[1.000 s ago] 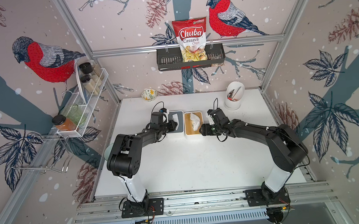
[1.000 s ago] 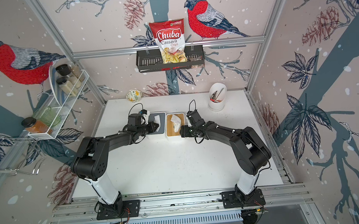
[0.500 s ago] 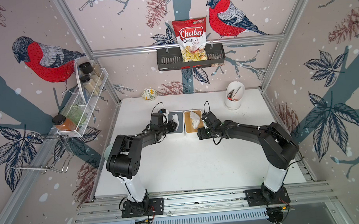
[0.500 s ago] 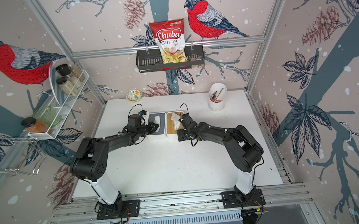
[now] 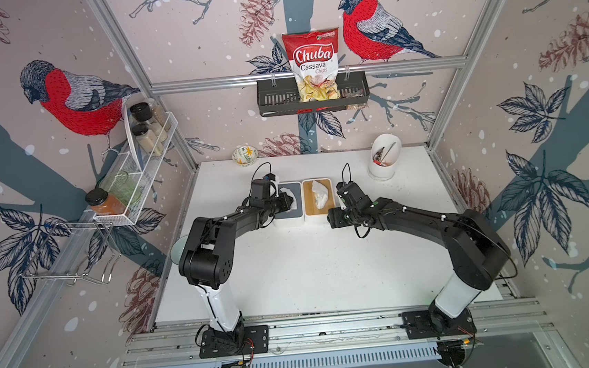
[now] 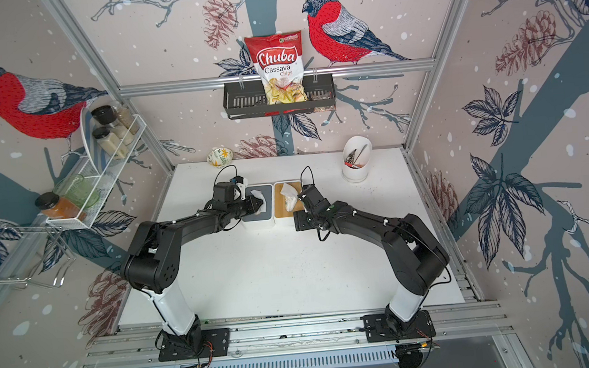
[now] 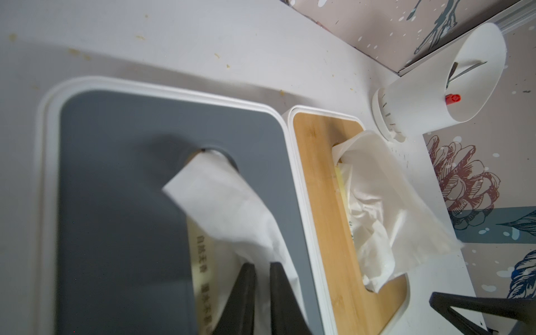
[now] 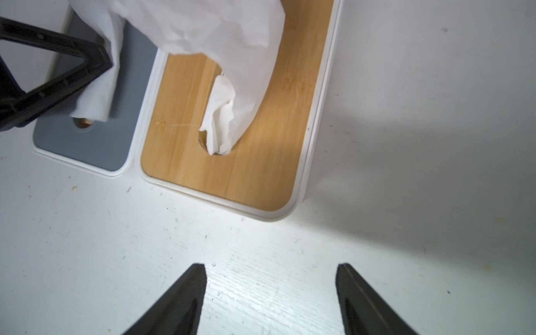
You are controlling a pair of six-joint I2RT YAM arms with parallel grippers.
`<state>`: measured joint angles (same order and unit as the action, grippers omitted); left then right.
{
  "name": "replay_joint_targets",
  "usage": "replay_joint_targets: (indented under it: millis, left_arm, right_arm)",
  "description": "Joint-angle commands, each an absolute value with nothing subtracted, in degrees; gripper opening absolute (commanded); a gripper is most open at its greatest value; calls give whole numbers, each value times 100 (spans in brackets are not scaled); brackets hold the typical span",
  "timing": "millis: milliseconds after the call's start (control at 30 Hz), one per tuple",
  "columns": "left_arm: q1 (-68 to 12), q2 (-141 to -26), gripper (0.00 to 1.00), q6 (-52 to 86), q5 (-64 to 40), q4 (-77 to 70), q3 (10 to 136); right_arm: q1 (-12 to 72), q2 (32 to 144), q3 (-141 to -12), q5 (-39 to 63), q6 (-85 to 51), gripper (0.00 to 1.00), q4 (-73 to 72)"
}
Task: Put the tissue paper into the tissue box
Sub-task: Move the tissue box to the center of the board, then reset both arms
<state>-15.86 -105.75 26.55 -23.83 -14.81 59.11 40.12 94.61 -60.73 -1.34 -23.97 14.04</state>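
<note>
Left fingers (image 7: 240,301) clamp tissue (image 7: 226,208) over grey box (image 7: 116,203), slot half-hidden; right fingers (image 8: 174,304) apart.

— How many tissue boxes are on the surface (image 5: 310,270)?
— Two: a gray-lidded tissue box (image 5: 297,208) and a wooden-lidded tissue box (image 5: 310,205). Two tissues too: the gray box's tissue paper (image 5: 288,193) and the wooden box's tissue paper (image 5: 320,194).
— Jars on the wire rack (image 5: 154,156)?
— Three: a speckled spice jar (image 5: 142,112), a pale spice jar (image 5: 141,132) and an amber jar (image 5: 102,203). Plus one green glass (image 5: 120,186).
— The rest?
— One Chuba chips bag (image 5: 312,65), one black basket (image 5: 272,102), one floral bowl (image 5: 245,155), one white utensil holder (image 5: 382,170). Two grippers: left gripper (image 7: 262,265), right gripper (image 8: 271,278).
</note>
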Motion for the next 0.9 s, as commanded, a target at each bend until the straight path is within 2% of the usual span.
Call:
replay_joint_targets:
  millis: [0,133,300,400,433,500,733,867]
  left_arm:
    - [-1610,-10591,16,2627,-2434,-1442,6036]
    - [-1656,-10571,16,2792,-2762,-1607,6056]
    - [-1708,-10204,18,2752,-2681,-1592,5922]
    - [-1705,-9815,27,2626,-2355,-1511,5753]
    - [-1708,-9651,31,2583,-2211,-1511,5618]
    - [-1706,-9324,34,2533,-1872,-1505,5378]
    - [-1451,-8635,36,2499,-952,-1526,4751]
    - [-894,-8917,36,2952,-1548,-2084,4299]
  right_arm:
    - [3885,9124,-5940,-111,-2335,76,1451]
    - [3569,8789,-5786,120,-2298,76,1415]
    - [3290,8334,-5601,132,-2251,77,1469]
    - [2994,7935,-5365,276,-2272,78,1285]
    - [2872,7842,-5305,403,-2276,81,1212]
    - [2573,7760,-5251,658,-2268,83,1052]
    - [2221,8646,-5860,1242,-2104,83,918]
    - [2237,9296,-6284,1488,-2048,83,807]
